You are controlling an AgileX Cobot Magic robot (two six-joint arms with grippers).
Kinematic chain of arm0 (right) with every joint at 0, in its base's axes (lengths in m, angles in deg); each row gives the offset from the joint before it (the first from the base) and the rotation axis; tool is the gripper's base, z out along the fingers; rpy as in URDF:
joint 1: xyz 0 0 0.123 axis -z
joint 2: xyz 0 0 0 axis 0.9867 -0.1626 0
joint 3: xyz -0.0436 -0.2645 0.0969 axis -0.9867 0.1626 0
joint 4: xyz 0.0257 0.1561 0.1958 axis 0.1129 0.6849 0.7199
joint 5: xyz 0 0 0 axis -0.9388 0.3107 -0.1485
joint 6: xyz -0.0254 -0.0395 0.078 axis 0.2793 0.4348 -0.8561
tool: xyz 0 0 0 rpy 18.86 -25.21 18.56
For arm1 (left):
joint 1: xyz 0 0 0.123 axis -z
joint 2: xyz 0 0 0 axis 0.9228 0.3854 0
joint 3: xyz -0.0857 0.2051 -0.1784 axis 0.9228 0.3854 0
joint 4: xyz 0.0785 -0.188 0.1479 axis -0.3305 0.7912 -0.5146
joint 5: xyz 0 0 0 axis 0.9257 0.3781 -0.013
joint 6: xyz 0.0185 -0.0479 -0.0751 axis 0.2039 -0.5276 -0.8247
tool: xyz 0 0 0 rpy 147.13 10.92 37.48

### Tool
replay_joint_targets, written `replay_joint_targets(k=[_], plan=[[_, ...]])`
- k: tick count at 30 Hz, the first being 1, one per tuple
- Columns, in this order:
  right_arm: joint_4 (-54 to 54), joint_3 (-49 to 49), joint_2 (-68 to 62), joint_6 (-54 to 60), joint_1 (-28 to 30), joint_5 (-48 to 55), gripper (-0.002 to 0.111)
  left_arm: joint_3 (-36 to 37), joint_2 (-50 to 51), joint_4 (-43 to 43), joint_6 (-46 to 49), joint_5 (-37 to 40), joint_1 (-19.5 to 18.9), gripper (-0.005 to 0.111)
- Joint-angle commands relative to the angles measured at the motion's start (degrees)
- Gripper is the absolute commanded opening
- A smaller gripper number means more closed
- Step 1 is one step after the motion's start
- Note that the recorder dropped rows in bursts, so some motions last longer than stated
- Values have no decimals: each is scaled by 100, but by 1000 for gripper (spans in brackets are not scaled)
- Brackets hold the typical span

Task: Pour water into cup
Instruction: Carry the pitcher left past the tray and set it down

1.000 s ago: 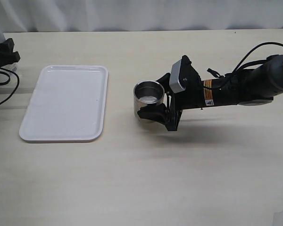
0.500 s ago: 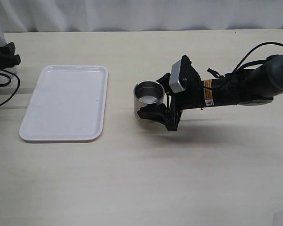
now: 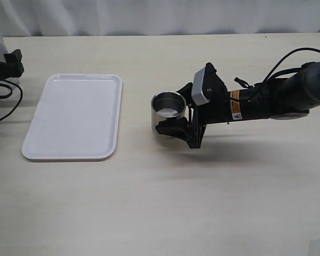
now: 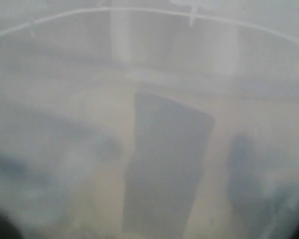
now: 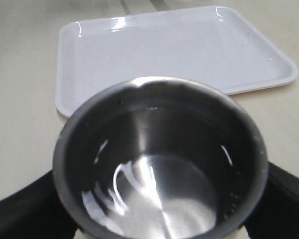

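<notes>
The right gripper [image 3: 175, 108] is clamped on the cup [image 3: 167, 113], one finger on each side, so the cup sits between its jaws. It stands upright on the worktop [image 3: 149, 202] with water [image 5: 164, 209] glinting inside. That arm lies low and nearly level, reaching in from the right. The left gripper [image 3: 12, 61] is well apart, beyond the white tray [image 3: 74, 117]; whether it is open I cannot tell.
</notes>
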Motion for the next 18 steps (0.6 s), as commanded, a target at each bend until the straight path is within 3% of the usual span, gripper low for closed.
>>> replay_joint_targets(k=[1,7,13,18], plan=[[71,-29,41,39,-4,-164,4,-25,-11,-332,-18,44,-6,92],[71,-29,41,39,-4,-164,4,-25,-22,-452,-567,122,-6,92],[71,-29,41,39,-4,-164,4,-25,-301,-367,-493,696,-6,92],[71,-29,41,39,-4,-164,4,162,-644,-367,-370,726,-6,92]])
